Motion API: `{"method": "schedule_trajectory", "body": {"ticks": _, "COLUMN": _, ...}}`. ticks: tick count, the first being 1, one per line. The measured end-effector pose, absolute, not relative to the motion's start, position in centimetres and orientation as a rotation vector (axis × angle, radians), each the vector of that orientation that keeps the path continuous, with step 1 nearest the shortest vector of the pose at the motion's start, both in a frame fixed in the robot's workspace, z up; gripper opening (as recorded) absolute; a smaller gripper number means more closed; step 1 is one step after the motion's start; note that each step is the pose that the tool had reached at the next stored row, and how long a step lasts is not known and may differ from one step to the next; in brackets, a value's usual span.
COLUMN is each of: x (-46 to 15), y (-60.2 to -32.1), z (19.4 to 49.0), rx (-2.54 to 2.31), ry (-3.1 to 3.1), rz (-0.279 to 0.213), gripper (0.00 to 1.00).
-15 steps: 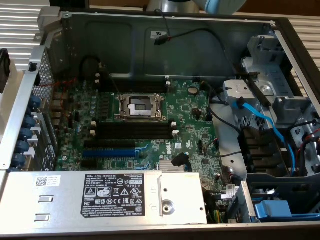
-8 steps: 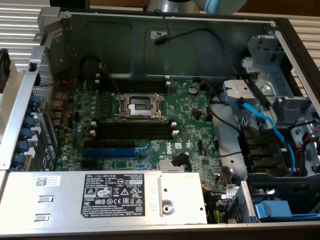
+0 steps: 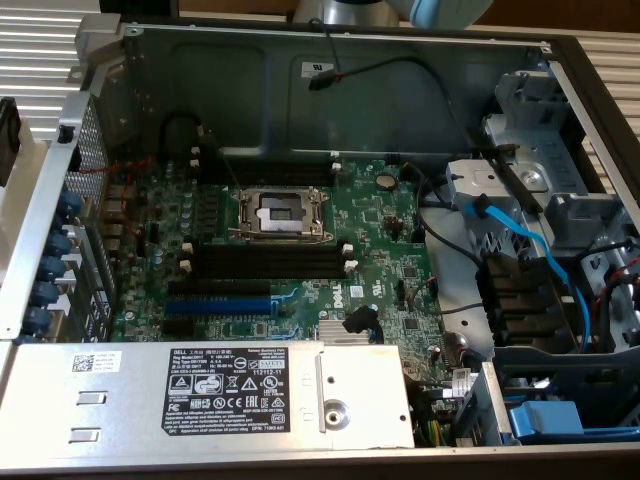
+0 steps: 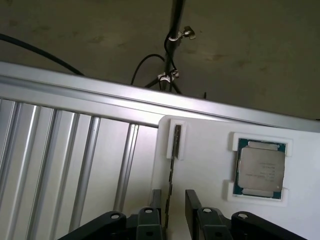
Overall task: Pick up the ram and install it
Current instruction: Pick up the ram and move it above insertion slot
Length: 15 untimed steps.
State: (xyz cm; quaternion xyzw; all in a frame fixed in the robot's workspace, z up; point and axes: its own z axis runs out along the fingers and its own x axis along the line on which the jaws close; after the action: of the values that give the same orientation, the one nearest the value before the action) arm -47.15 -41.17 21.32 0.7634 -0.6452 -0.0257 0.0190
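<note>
The ram (image 4: 172,167) stands on its thin edge in a white holder (image 4: 176,137) on a white tray (image 4: 205,165), seen edge-on as a dark strip. My gripper (image 4: 174,202) is just above its near end. The two black fingers (image 4: 194,202) straddle the stick, open, with a visible gap on one side. In the exterior view the open computer case shows the green motherboard (image 3: 380,240) with its empty black memory slots (image 3: 265,262) below the CPU socket (image 3: 278,212).
A CPU chip (image 4: 261,170) lies in a recess of the white tray beside the ram. Ribbed aluminium table surface (image 4: 60,160) lies next to the tray. In the case are a blue slot (image 3: 220,300), a power supply (image 3: 200,395), blue cables (image 3: 530,250) and drive bays.
</note>
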Motion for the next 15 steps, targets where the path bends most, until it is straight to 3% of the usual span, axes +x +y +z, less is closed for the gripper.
{"method": "schedule_trajectory", "body": {"ticks": 7, "x": -47.16, "y": -41.14, "z": 21.07, "rx": 2.358, "ry": -1.994, "rz": -0.055, "gripper": 0.33}}
{"method": "schedule_trajectory", "body": {"ticks": 15, "x": -47.15, "y": -41.13, "z": 20.83, "rx": 2.379, "ry": -2.013, "rz": 0.011, "gripper": 0.33}}
